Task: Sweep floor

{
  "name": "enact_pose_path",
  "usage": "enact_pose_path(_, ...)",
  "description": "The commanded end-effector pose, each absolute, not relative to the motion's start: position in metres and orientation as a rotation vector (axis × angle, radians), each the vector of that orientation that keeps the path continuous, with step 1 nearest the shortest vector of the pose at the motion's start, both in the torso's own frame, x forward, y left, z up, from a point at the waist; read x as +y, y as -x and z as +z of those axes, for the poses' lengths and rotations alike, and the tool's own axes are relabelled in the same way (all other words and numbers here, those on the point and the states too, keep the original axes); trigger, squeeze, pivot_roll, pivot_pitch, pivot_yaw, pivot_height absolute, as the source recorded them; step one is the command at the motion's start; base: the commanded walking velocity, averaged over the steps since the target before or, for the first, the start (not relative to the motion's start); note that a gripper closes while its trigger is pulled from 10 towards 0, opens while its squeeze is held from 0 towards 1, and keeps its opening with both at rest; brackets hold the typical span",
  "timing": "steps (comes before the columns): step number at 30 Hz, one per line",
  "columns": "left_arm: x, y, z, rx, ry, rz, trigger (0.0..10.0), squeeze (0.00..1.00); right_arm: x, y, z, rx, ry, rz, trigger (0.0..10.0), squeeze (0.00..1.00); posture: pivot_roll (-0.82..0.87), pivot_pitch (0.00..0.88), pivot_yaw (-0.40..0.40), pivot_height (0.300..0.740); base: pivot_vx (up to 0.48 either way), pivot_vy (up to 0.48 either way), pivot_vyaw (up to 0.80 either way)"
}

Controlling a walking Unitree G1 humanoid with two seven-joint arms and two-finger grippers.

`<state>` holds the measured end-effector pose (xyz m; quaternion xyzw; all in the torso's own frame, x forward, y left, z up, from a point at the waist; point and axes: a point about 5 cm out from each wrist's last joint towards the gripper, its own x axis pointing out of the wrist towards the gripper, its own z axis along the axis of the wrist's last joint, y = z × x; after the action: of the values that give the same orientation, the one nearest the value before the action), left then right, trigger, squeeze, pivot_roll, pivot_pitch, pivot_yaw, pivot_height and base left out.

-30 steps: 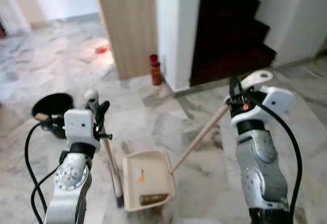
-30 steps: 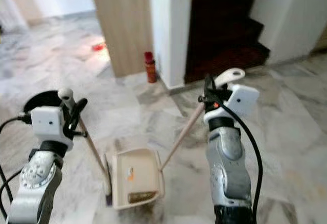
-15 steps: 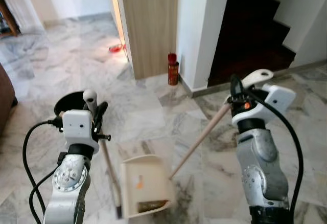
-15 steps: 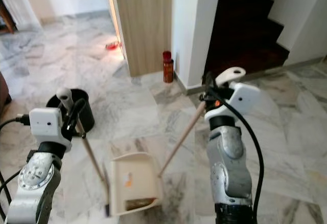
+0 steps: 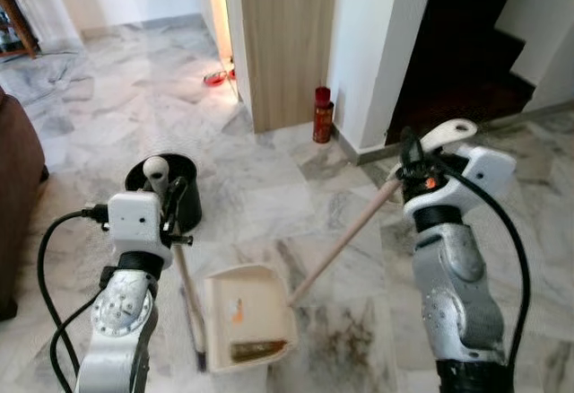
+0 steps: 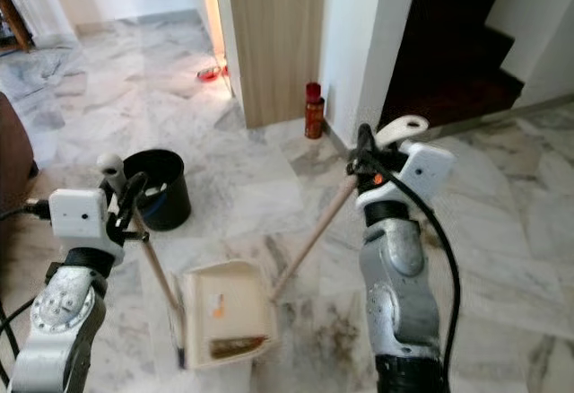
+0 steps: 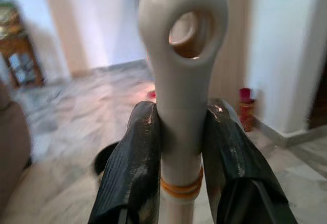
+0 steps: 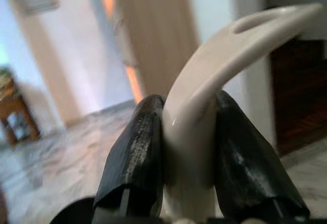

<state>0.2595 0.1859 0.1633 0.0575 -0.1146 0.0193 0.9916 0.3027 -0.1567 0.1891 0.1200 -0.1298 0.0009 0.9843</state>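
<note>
My left gripper (image 5: pixel 166 197) is shut on the cream handle of a broom (image 5: pixel 186 290), whose stick slants down to a dark brush head above the marble floor. In the left wrist view the black fingers (image 7: pixel 137 157) clamp the handle (image 7: pixel 182 81) just under its hanging hole. My right gripper (image 5: pixel 411 155) is shut on the curved cream grip of the dustpan handle (image 5: pixel 345 239). That long stick runs down to the beige dustpan (image 5: pixel 247 315), which hangs above the floor between my arms with brown dirt at its near edge. The right wrist view has the fingers (image 8: pixel 135 155) pinching the grip (image 8: pixel 214 75).
A black bucket (image 5: pixel 163 191) stands on the floor behind my left gripper. A red can (image 5: pixel 322 115) sits by a white wall corner, beside a wooden panel (image 5: pixel 285 34). Dark stairs (image 5: pixel 466 43) rise at the back right. A brown sofa edge (image 5: pixel 16 205) is at the left.
The whole view has shifted: the bucket, the can and the wall corner slid rightward and a sofa edge came in at the left. Both grippers keep the same hold.
</note>
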Motion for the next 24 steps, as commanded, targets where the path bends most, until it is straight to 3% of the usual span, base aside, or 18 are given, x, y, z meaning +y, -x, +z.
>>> enact_pose_path(1, 0.1895, -0.2578, 0.1758, -0.285, -0.143, 0.063, 10.0, 0.00, -0.1456, -0.3030, 0.2049, -0.322, -0.273, 0.053, 10.0, 0.00, 0.04, 0.065, 0.012, 0.740, 0.000, 0.000, 0.80)
enact_pose_path(6, 0.1894, -0.2574, 0.1763, -0.292, -0.142, 0.068, 10.0, 0.00, -0.1454, -0.3028, 0.2052, -0.322, -0.276, 0.056, 10.0, 0.00, 0.04, 0.067, 0.009, 0.740, 0.000, 0.000, 0.80)
enact_pose_path(24, 0.1907, -0.2572, 0.1773, -0.282, -0.145, 0.076, 10.0, 0.00, -0.1405, -0.3030, 0.2070, -0.324, -0.312, 0.071, 10.0, 0.00, 0.04, 0.059, 0.012, 0.740, 0.000, 0.000, 0.00)
